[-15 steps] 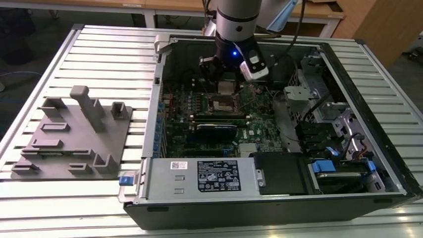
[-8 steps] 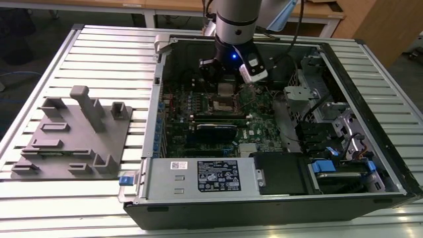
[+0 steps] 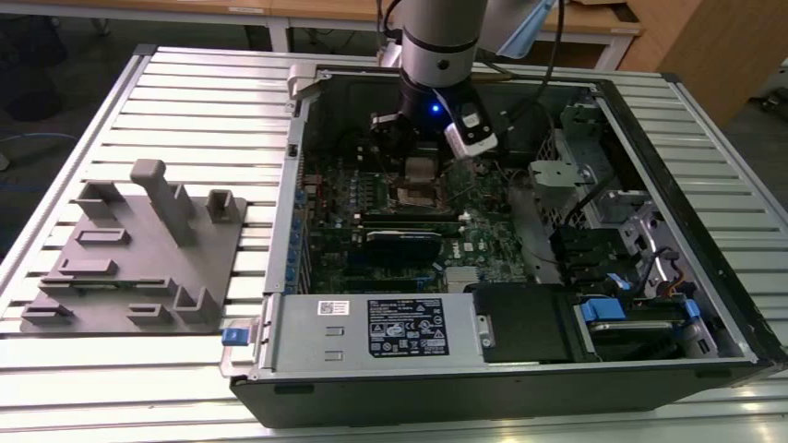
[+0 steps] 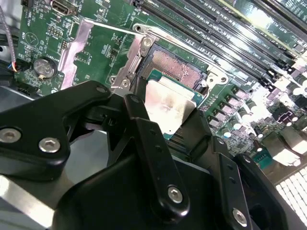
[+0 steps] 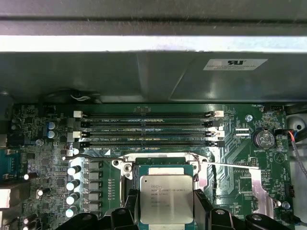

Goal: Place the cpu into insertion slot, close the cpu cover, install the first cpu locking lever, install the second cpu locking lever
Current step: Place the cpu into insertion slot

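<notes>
The claw (image 5: 165,214) is gripping the cpu (image 5: 165,199) between its fingers, holding the dull silver square chip over the insertion slot (image 4: 176,67).

The computer case (image 3: 493,392) lies on the slatted table (image 3: 185,78). A fixture tray (image 3: 136,268) lies on the table beside the case, at the exterior view's left. The circuit board (image 3: 481,245) lies flat in the case. The gripper (image 4: 168,122) stands over the insertion slot (image 4: 178,64), with the cpu (image 4: 168,105) clamped between its fingers (image 4: 144,134). The memory slots (image 5: 144,128) lie just beside the insertion slot, on the side away from the gripper.
</notes>
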Available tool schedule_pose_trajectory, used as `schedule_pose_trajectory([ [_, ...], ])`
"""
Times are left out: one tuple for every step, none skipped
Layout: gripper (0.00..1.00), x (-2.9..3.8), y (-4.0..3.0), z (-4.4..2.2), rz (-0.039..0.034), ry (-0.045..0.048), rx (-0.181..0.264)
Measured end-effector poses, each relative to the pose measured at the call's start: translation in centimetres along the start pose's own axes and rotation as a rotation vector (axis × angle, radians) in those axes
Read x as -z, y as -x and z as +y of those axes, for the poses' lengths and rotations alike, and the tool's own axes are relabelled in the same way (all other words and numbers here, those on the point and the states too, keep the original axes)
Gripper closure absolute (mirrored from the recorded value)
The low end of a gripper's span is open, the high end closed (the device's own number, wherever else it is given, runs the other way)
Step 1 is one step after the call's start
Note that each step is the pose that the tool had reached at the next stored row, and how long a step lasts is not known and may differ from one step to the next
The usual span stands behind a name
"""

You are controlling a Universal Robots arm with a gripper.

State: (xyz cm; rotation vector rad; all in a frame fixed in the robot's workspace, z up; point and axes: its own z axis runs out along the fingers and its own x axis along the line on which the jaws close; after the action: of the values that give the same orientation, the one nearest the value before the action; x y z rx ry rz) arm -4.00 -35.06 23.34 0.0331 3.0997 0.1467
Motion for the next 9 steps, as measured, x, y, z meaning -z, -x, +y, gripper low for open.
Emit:
schedule_pose_trajectory([
  [0.46,-0.10,0.00,-0.01,0.0000,0.0000,0.000],
  [0.46,-0.15,-0.01,-0.01,0.0000,0.0001,0.000],
  [0.46,-0.16,-0.01,-0.02,0.0001,-0.0001,0.000],
  [0.46,-0.16,-0.01,-0.02,0.0001,-0.0002,0.000],
  [0.46,-0.16,-0.01,-0.02,0.0001,-0.0002,0.000],
  [0.46,-0.16,-0.01,-0.02,0.0001,-0.0002,0.000],
  [0.46,-0.17,-0.01,-0.01,0.0000,0.0000,0.000],
  [0.46,-0.18,-0.01,-0.02,0.0000,0.0000,0.000],
  [0.46,-0.18,-0.01,-0.02,0.0000,0.0000,0.000],
])
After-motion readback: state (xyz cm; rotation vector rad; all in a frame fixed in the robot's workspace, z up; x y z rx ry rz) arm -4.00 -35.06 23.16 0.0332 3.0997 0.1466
